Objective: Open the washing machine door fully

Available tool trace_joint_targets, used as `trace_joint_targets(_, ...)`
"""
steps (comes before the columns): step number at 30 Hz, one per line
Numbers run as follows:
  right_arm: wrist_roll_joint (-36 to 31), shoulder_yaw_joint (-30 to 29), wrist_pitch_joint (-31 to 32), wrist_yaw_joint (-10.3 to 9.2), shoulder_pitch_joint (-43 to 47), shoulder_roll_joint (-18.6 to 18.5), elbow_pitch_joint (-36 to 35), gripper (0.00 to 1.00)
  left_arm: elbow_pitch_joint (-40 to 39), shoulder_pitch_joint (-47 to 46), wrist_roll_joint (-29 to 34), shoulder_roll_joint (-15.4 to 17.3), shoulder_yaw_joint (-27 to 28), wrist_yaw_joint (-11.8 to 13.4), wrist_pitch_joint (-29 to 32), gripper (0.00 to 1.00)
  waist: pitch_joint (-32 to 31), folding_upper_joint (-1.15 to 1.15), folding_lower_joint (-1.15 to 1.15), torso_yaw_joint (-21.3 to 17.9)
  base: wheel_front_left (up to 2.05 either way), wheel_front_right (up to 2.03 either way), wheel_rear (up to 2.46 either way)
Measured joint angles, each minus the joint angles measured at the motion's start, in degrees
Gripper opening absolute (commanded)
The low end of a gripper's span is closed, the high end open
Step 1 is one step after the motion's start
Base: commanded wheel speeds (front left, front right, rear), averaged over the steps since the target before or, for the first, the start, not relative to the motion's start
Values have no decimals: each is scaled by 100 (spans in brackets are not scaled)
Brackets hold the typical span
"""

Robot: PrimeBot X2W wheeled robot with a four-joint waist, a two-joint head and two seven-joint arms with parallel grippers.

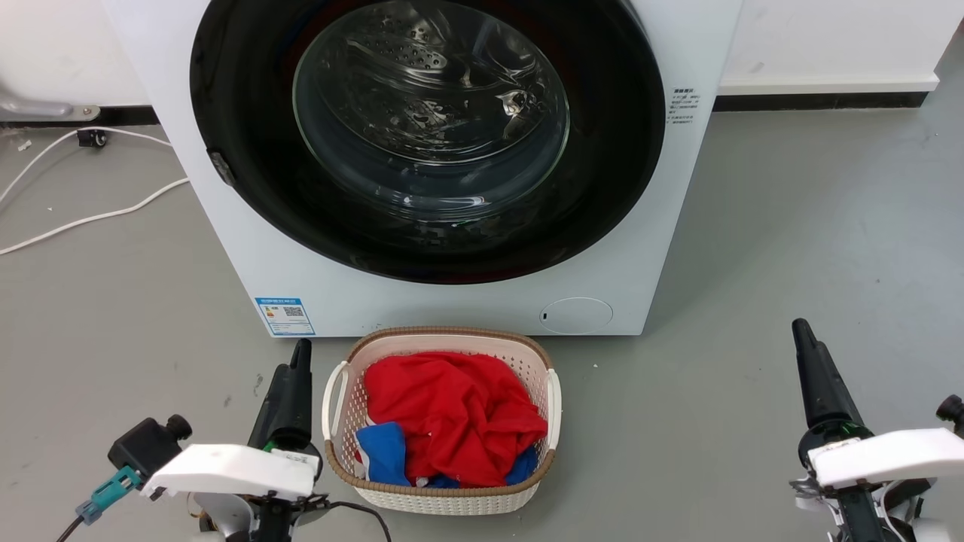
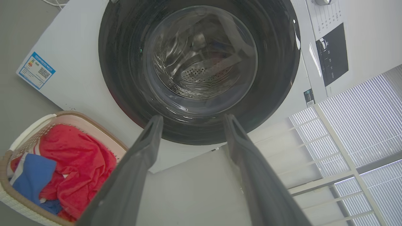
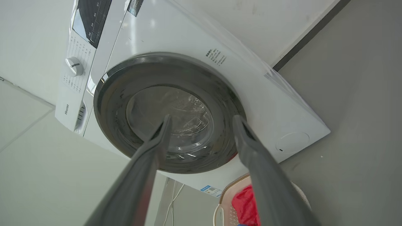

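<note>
The large round glossy black, glass-centred washing machine door [image 1: 429, 128] sits shut at upper centre, left claw [image 1: 301, 352] and right claw [image 1: 801, 331] both released below, so best hook its rim and swing wide.

Count: one washing machine [image 1: 226, 248], carrying one washing machine door [image 1: 429, 135], one small round flap [image 1: 576, 315], one dial [image 3: 74, 66], one dark display panel [image 3: 92, 18] and three stickers, namely one blue label, one small dark label and one block of printed text [image 1: 684, 109]. One basket [image 1: 444, 332] with two white handles [image 1: 335, 391], holding one red garment [image 1: 452, 414] and blue cloth [image 1: 384, 452] that shows in two patches, possibly a single piece since folds hide the join. Two white cable runs [image 1: 90, 218] on the floor [image 1: 791, 226]; two grippers, left gripper [image 2: 193, 116] and right gripper [image 3: 202, 116], two fingers [image 2: 132, 175] apiece.
</note>
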Motion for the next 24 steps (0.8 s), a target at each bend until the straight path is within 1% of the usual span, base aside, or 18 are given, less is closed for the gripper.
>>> trace_joint_targets(6,-783,30,21,0,2,10,-125,100,-60,-7,867,0,-69,35,-116,100,-1,0,0,11,0,0,0)
trace_joint_targets(11,-1270,85,81,0,3,15,-221,100,-98,-30,1459,31,-146,35,-214,100,-1,0,0,19,0,0,0)
trace_joint_targets(15,-1651,144,103,0,4,2,-280,100,-105,-37,1924,96,-201,90,-274,100,-4,0,1,23,0,0,0)
trace_joint_targets(24,-2454,218,129,0,14,-26,-410,100,-88,-73,2714,208,-356,256,-427,100,-1,0,0,28,0,0,0)
